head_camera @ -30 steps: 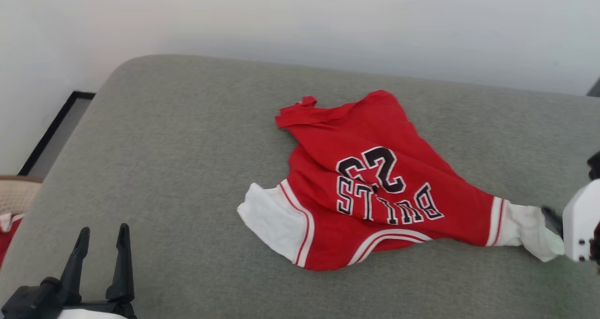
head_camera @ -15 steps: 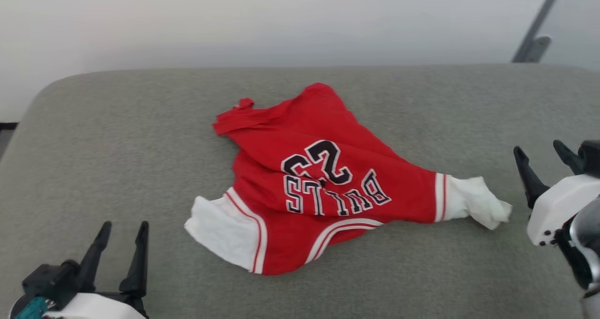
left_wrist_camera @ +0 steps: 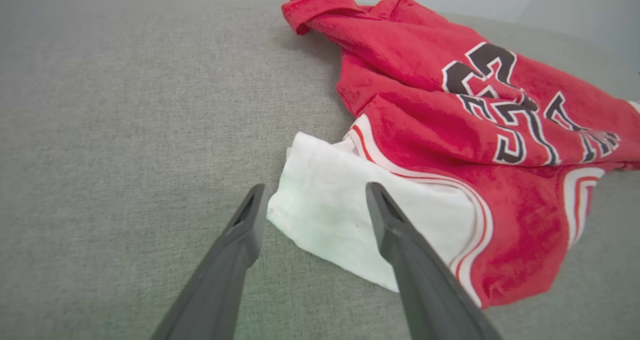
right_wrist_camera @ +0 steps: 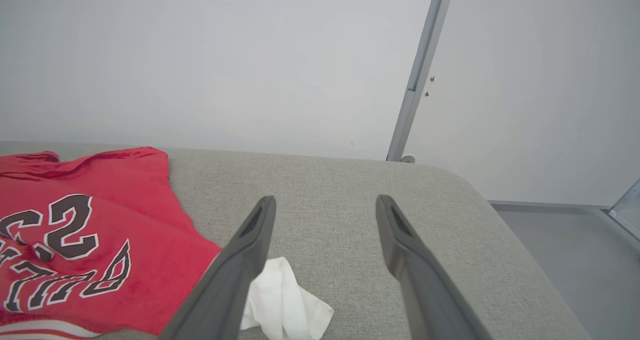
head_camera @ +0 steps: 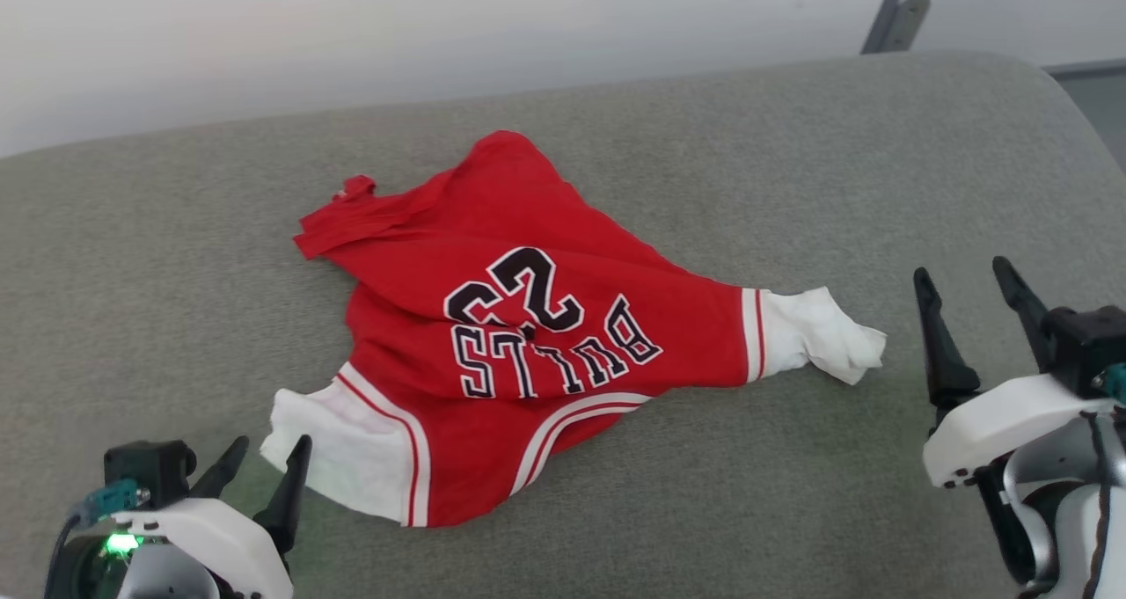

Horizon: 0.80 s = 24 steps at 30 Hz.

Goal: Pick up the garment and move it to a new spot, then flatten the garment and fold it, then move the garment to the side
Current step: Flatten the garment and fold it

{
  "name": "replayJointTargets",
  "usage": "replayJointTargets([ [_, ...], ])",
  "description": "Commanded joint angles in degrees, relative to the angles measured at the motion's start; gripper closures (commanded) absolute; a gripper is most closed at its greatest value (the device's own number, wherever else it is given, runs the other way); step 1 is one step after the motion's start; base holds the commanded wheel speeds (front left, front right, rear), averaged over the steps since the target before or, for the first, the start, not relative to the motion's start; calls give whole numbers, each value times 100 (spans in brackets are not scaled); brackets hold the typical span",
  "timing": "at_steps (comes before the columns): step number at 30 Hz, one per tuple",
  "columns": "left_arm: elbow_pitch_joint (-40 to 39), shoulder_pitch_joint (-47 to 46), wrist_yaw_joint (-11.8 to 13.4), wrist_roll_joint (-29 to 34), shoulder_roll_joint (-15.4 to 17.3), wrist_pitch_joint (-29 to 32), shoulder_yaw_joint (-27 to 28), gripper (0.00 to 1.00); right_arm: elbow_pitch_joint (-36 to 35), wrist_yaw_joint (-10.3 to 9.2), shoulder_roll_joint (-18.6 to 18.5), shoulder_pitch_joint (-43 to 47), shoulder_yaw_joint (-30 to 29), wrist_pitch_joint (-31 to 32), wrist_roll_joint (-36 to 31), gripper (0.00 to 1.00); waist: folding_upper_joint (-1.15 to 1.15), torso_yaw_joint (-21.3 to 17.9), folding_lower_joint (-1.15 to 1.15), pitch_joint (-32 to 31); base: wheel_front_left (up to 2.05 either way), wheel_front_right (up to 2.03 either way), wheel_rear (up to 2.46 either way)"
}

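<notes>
Your left gripper (head_camera: 273, 445) and right gripper (head_camera: 959, 269) stood spread, holding nothing.
The left one's fingers flanked a white sleeve (left_wrist_camera: 330, 215) corner; the right one sat just beside the other sleeve (head_camera: 822, 344). The garment (head_camera: 528, 335) lay crumpled, lettering up, mid-cushion (head_camera: 176, 273).

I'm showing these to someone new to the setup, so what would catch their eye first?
The red garment with BULLS 23 lettering, upside-down in the head view, lies crumpled mid-way across the grey cushion. Two open dark claws flank it: the left claw aimed at the nearer white sleeve, the right claw beside the other sleeve.
</notes>
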Motion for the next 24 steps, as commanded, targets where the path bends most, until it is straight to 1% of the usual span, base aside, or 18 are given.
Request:
replayJointTargets([
  [1, 85, -154, 39, 21, 91, 167, -21, 0, 5, -1, 80, 100, 16, -89, -17, 0, 0, -116, 0, 79, 0, 0, 0],
  [2, 85, -154, 39, 21, 91, 167, -21, 0, 5, -1, 80, 100, 16, -89, -17, 0, 0, -116, 0, 79, 0, 0, 0],
  [3, 167, -200, 70, -31, 89, 318, -28, 0, 16, -1, 124, 112, 34, -130, -6, 0, 0, -147, 0, 97, 0, 0, 0],
  [7, 451, -432, 129, -59, 252, 858, -72, 0, 60, -1, 214, 186, 113, -171, 9, 0, 0, -255, 0, 167, 0, 0, 0],
  [12, 841, -681, 236, -118, 400, 1643, -164, 0, 129, -1, 250, 233, 251, -17, 55, 0, 0, -347, 0, 228, 0, 0, 0],
  [15, 1057, -795, 248, -224, 399, 2138, -260, 0, 162, -1, 194, 259, 352, 154, 130, 0, 0, -375, 0, 242, 0, 0, 0],
  [16, 1106, -843, 229, -175, 424, 2297, -335, 0, 178, -1, 144, 274, 413, 230, 147, 0, 0, -377, 0, 244, 0, 0, 0],
  [20, 1299, -1081, 200, -190, 435, 2778, -514, 0, 211, -1, -16, 266, 590, 548, 299, 0, 0, -355, 0, 246, 0, 0, 0],
  [21, 1355, -1128, 173, -237, 418, 2912, -561, 37, 233, -2, -49, 249, 624, 645, 364, 0, 0, -345, 0, 247, 0, 0, 0],
  [22, 1387, -1162, 159, -271, 403, 2995, -599, 100, 268, -1, -97, 225, 668, 759, 414, 0, 0, -332, 0, 248, 0, 0, 0],
  [24, 1428, -1257, 140, -313, 398, 3136, -648, 100, 325, -2, -218, 123, 786, 972, 512, 0, 0, -301, 0, 265, 0, 0, 0],
])
